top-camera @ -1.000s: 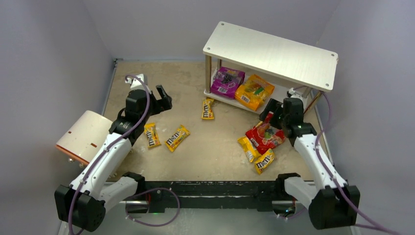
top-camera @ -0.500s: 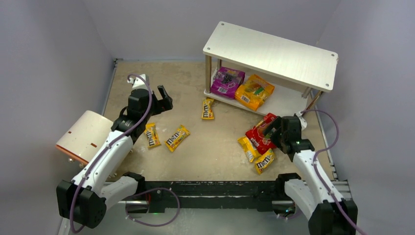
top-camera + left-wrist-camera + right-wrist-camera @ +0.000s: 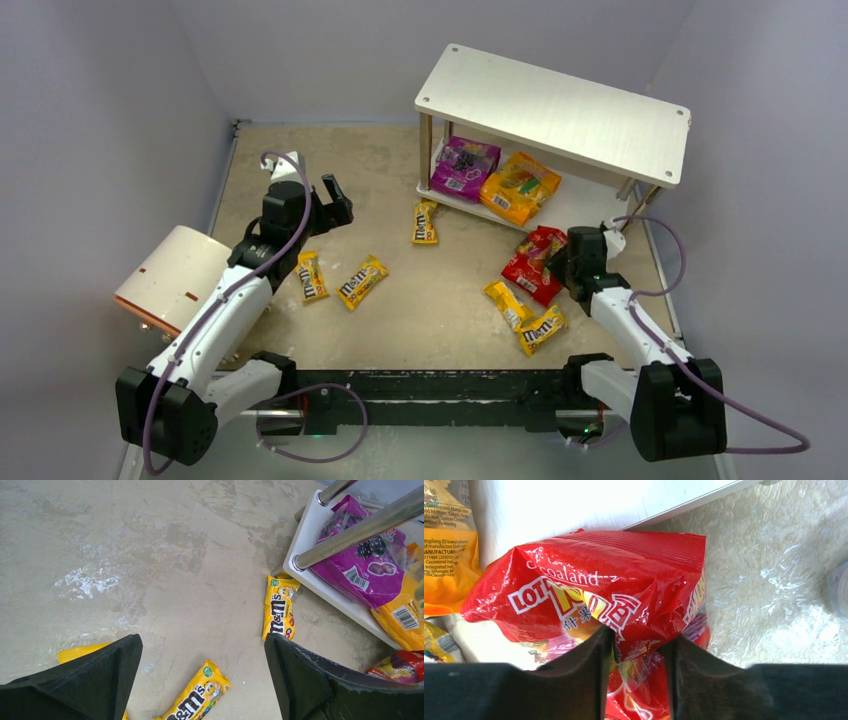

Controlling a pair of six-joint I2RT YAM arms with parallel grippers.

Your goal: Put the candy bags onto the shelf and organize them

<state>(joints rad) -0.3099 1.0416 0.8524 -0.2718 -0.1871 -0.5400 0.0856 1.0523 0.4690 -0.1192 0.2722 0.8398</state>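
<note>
the red pouch point(image 3: 589, 590) lies toward the right edge of the tabletop point(image 3: 420, 330). its far end is at the front lip of the lower board of the shelf point(image 3: 585, 208); whether it rests on that board or only leans against it i cannot tell.

the right tool point(image 3: 638, 642) has narrowed onto the pouch's right side, about midway along, with a wrinkled fold of red film pinched between its fingers. the pouch looks like thin glossy film, light and soft, with loose sweets inside that will slump to the low end once it is raised. film like this is slippery and could creep out of a shallow pinch. the flat crimped seam, or a deep gathered fold, seems a surer hold than the bulging middle.

on the lower board the purple pouch point(image 3: 463, 165) and the orange pouch point(image 3: 519, 186) lie side by side at its left half. the right half is bare, so the red pouch probably belongs there.

five yellow packets point(image 3: 361, 281) are on the tabletop: one by the shelf's front-left post, two left of the middle, and two near the red pouch toward the near edge.

the left tool point(image 3: 202, 641) hangs wide and holds nothing, over the left half of the tabletop.
</note>
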